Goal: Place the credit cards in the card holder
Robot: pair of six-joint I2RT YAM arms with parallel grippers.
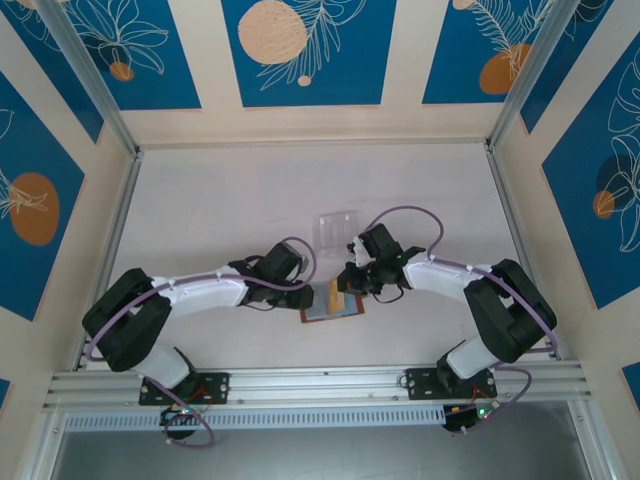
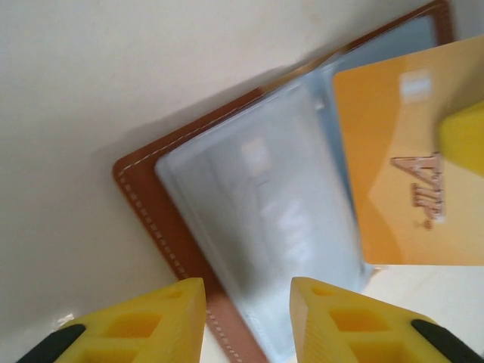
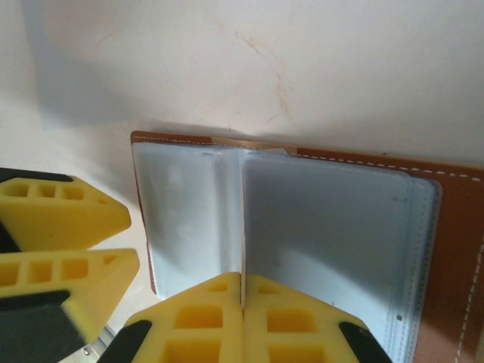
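The card holder [image 1: 322, 314] lies open on the table between the arms, brown leather [image 2: 144, 198] round grey-blue pockets [image 3: 333, 227]. My right gripper [image 3: 243, 278] is shut on a thin credit card [image 3: 243, 219] that stands on edge over the fold. In the left wrist view that card [image 2: 393, 159] is orange with "VIP" on it, and one right finger [image 2: 463, 140] covers its edge. From above, the right gripper [image 1: 352, 283] and the card [image 1: 335, 296] sit over the holder. My left gripper [image 2: 248, 291] hangs open just over the holder's left part [image 1: 316, 296], nothing between its fingers [image 3: 68, 219].
A clear plastic box [image 1: 337, 225] sits on the table just behind the holder. Bare white tabletop [image 1: 220, 210] spreads to the left and back, bounded by metal rails [image 1: 110, 240] and patterned walls.
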